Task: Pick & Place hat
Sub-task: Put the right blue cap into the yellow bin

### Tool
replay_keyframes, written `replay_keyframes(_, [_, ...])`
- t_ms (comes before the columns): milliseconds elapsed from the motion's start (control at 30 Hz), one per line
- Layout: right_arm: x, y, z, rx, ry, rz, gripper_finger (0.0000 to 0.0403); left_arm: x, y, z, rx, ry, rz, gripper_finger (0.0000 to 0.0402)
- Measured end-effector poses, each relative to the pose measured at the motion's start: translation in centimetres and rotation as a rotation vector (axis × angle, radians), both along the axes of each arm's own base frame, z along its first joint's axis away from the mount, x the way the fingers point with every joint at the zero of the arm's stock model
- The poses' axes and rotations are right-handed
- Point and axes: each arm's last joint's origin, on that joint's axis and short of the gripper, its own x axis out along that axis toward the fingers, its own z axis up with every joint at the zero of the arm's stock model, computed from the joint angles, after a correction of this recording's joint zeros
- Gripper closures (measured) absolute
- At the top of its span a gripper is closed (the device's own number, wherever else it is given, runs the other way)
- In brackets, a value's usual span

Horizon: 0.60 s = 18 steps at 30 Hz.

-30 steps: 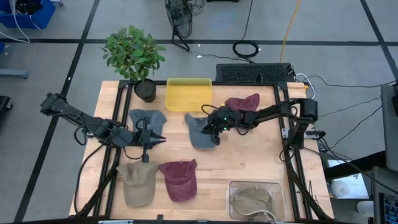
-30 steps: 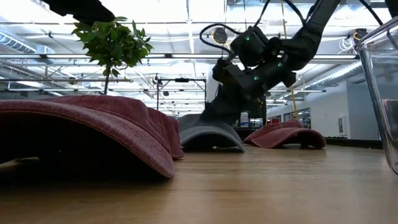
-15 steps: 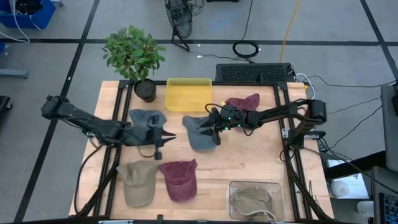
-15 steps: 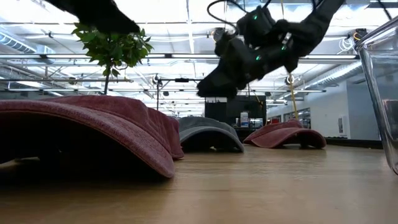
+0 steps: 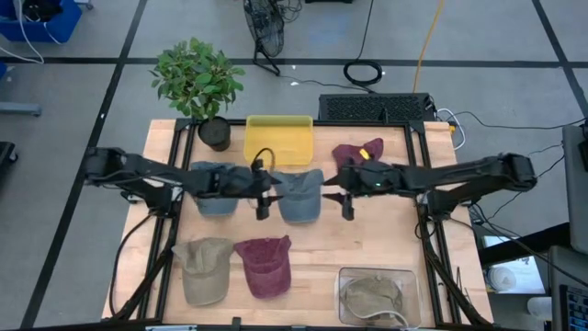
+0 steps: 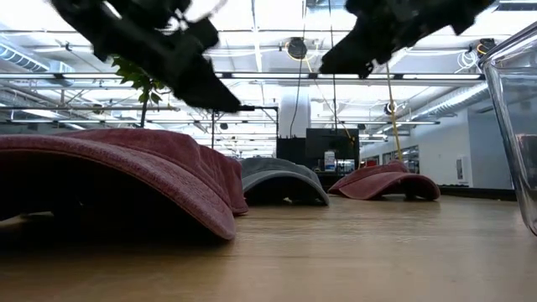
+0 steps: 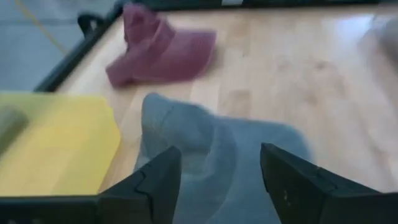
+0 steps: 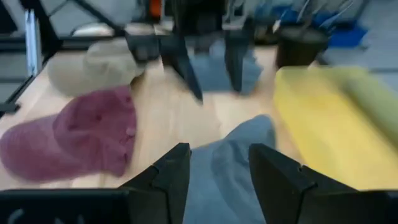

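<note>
Counter [image 5: 367, 234] holds several hats; the grey hat [image 5: 299, 195] at its middle, just below the yellow tray [image 5: 278, 139], serves as landmark. Left end effector [image 5: 263, 188] hovers at the grey hat's left edge, fingers spread, nothing between them. Right end effector [image 5: 345, 188] hovers just off the hat's right edge, fingers also spread and empty. A second blue-grey hat [image 5: 213, 184] lies left of the landmark, under the left arm. A maroon hat [image 5: 356, 153] sits up and to its right, a red hat [image 5: 264, 263] and a tan hat [image 5: 204, 269] below-left. A clear bin [image 5: 377, 294] stands below-right, a potted plant [image 5: 199, 83] beyond the tray's left.
</note>
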Motion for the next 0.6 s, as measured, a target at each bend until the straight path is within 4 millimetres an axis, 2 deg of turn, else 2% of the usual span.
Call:
replay_keyframes(167, [-2.3, 0.1, -0.9, -0.029, -0.103, -0.015, 0.0257, 2.8, 0.9, -2.1, 0.019, 0.1, -0.028, 0.0201])
replay_keyframes(333, [-3.8, 0.0, -2.2, -0.061, -0.203, -0.013, 0.026, 5.1, 1.1, -2.9, 0.041, 0.182, -0.04, 0.0212])
replay_keyframes(600, [-4.2, -0.2, -2.5, -0.073, -0.229, -0.02, 0.0269, 5.8, 1.1, -3.9, 0.029, 0.25, -0.052, 0.0211])
